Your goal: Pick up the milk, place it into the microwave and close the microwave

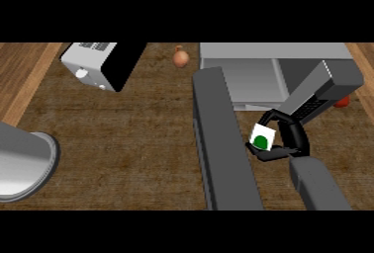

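We look steeply down on a brown, mottled counter top (124, 148) edged by lighter wood planks on the left and far right. Toward the far side sits the grey microwave (248, 79), its cavity showing pale inside, and its dark door (223, 143) stands swung out toward us as a long band running down the middle of the view. Just right of that door we see the right hand (285, 143), black, at the end of a grey forearm rising from the lower edge; its fingers and thumb curl round the milk (261, 137), a small white carton with a green mark, held above the counter in front of the open cavity and close beside the door. A grey block slants in from the upper right. On the far left lies a white toaster (95, 64) with a black side, tilted. A small brown onion (180, 57) rests near the far edge, a bit of red (343, 102) peeks at the right, and a round metal container stands at the lower left.
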Controlling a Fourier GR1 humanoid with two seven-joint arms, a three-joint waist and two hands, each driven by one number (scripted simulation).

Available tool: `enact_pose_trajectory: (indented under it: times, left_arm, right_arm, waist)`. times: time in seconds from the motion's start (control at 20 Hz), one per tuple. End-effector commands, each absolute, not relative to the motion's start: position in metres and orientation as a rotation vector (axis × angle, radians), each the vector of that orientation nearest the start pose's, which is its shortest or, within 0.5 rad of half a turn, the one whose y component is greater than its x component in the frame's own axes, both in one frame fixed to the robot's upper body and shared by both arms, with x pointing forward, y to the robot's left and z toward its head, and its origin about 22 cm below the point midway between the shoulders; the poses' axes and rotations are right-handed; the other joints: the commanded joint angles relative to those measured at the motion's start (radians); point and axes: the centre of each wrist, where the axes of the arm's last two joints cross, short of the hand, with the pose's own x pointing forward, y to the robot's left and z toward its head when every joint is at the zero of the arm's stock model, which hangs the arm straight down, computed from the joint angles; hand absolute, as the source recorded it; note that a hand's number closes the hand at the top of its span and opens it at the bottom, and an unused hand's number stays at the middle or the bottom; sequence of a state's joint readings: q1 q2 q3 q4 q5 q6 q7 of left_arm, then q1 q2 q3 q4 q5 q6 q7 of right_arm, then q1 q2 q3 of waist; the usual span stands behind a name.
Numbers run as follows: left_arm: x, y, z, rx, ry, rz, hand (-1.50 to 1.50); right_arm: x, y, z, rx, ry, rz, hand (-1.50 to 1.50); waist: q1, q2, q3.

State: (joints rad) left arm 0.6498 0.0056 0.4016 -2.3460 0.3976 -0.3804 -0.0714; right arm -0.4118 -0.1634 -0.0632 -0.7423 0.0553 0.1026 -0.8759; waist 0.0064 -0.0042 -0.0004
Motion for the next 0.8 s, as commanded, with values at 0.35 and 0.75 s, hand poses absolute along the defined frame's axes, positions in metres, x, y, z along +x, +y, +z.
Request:
enact_pose_trajectory:
  times: [0.35, 0.75]
  left_arm:
    - [0.052, 0.329, 0.107, 0.093, -1.948, 0.095, -1.50]
    - [0.062, 0.334, 0.102, 0.063, -1.933, 0.075, -1.50]
  right_arm:
    - [0.368, -0.209, -0.024, -0.074, -2.015, 0.322, 1.50]
    - [0.414, -0.183, 0.007, -0.289, -1.948, 0.466, 1.50]
  waist:
    - [0.011, 0.003, 0.000]
    - [0.039, 0.015, 0.002]
